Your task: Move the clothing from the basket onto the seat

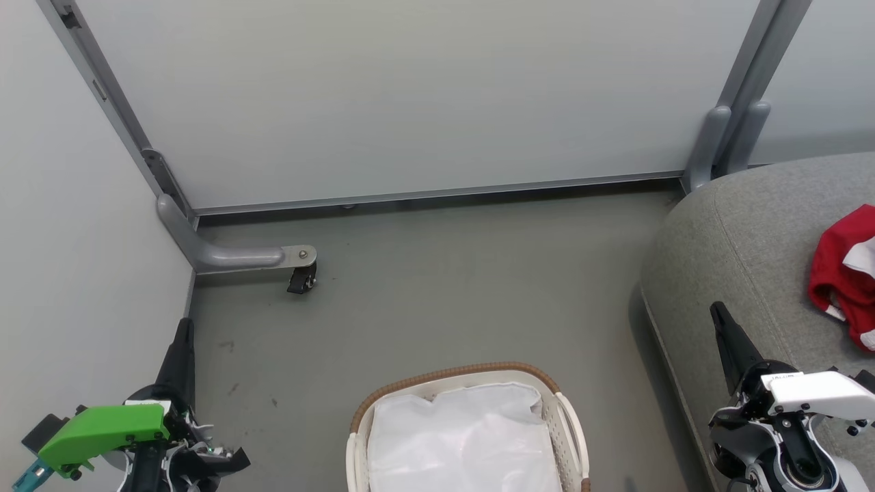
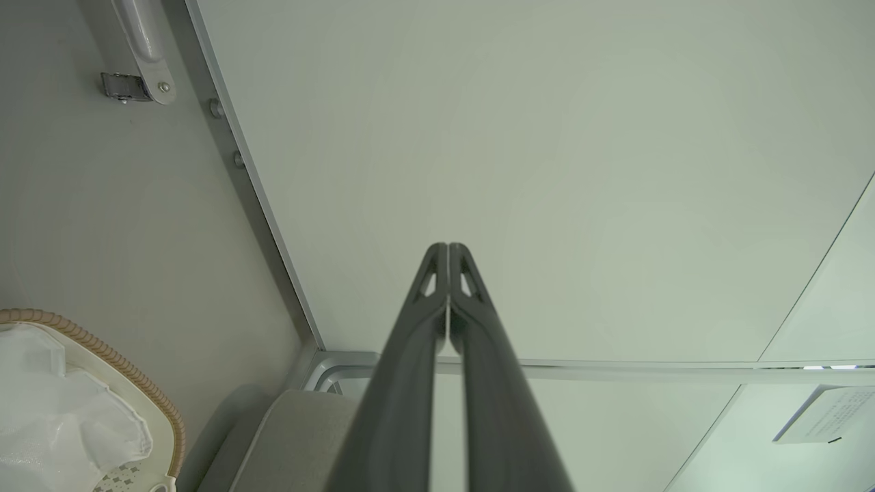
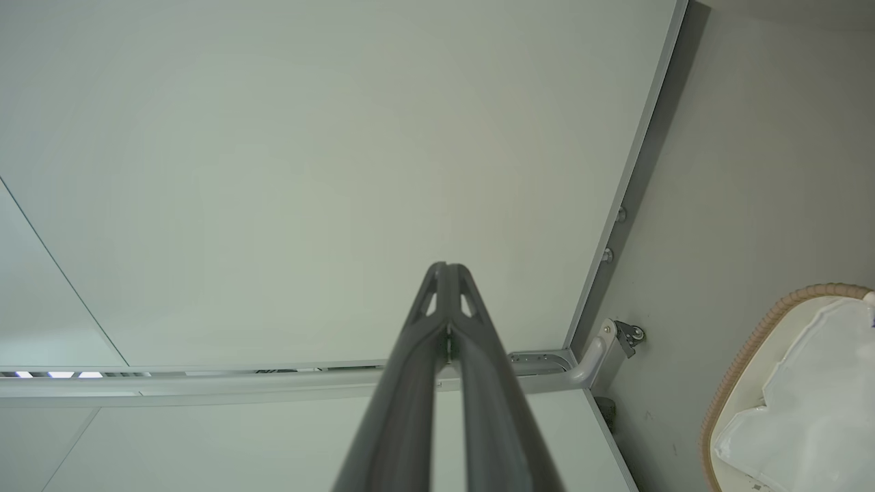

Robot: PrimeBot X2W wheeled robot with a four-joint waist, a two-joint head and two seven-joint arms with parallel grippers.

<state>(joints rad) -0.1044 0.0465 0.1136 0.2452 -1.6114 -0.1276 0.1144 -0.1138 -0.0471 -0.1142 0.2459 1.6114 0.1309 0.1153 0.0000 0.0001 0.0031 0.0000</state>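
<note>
Two grippers sit at the head view's lower corners, long fingers pointing up that view toward the partition (image 1: 410, 102). On the left gripper (image 1: 183, 326) the fingers are pressed together, gripping nothing. The right gripper (image 1: 718, 311) is the same, tips meeting and empty. Between them one basket (image 1: 444, 374) stands on the floor (image 1: 444, 287), its white liner (image 1: 458, 430) showing inside. One red-and-white bundle of clothing (image 1: 844, 273) lies on the seat (image 1: 745, 232) at the right, well apart from the basket.

Grey floor (image 1: 424, 287), pale partition panels (image 1: 410, 96), castor foot (image 1: 301, 279)
</note>
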